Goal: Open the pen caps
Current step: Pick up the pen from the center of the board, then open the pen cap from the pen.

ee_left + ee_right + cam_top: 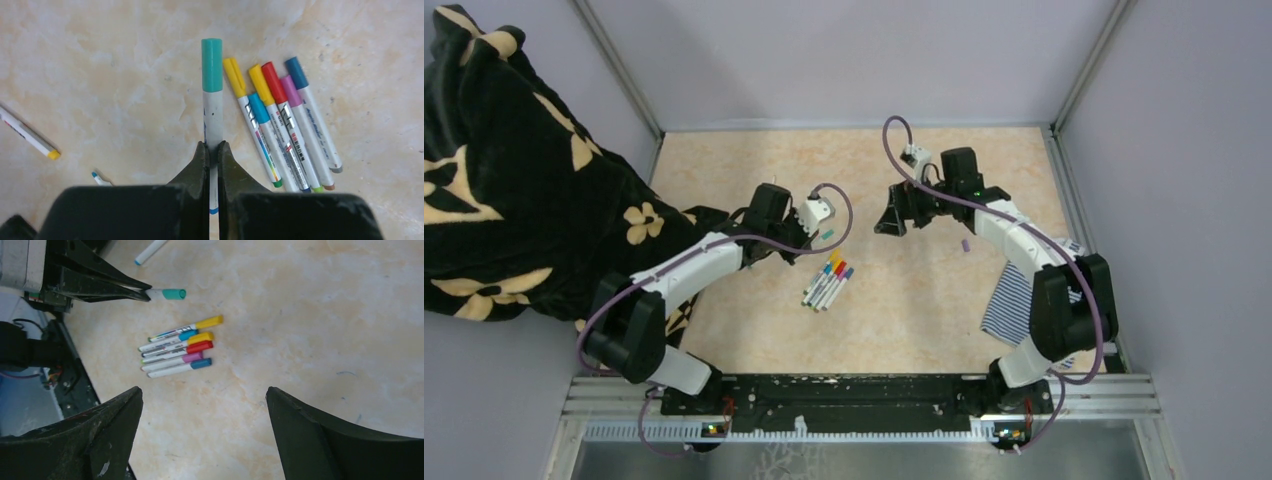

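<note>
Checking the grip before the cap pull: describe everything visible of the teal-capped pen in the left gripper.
The teal-capped pen is a thin white barrel, plastic by its look, with dark marks. Its teal cap, a smooth cylinder, is still on. The left gripper is shut on the barrel's middle, cap pointing away from the wrist, apparently above the table. Nothing else touches it; the other pens lie alongside.

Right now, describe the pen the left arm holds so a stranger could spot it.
Start at the marbled beige table and find the row of pens lying near its middle. Just beside them the left gripper clamps one white pen; it alone has a teal cap.
</note>
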Robot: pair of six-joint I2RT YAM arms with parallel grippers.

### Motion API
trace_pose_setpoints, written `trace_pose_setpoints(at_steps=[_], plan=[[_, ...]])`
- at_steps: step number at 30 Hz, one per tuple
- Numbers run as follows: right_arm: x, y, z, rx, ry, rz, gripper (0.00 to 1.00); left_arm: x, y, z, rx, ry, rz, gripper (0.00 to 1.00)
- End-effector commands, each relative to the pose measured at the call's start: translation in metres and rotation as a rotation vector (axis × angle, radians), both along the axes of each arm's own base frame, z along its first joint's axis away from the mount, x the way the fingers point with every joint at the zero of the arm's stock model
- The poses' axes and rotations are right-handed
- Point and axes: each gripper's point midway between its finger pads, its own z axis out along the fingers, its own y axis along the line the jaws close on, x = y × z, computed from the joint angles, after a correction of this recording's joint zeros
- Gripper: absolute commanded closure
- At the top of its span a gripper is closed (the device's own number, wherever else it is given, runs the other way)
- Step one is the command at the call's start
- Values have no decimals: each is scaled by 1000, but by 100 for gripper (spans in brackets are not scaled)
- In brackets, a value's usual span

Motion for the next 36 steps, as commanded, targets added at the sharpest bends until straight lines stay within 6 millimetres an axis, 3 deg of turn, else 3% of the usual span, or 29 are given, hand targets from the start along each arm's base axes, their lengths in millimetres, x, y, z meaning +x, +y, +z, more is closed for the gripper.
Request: trace_pose_setpoints(at_steps=[1,5,9,18,28,36], plan=[[-3,27,44,153,55,143,9,-4,-23,55,-111,-102,-143,100],[6,39,53,209,108,165,12,-13,-29,75,-167,-136,-186,100],[13,52,54,265,135,171,14,-25,-32,77,-197,-133,-228,100],[-7,89,40,330,259,244,18,-37,-36,72,-217,-92,-274,100],[-27,109,29,291,254,282,31,-41,-36,63,-217,-65,-281,100],[-29,114,20,270,262,282,47,-42,-36,61,-216,-60,-281,100]])
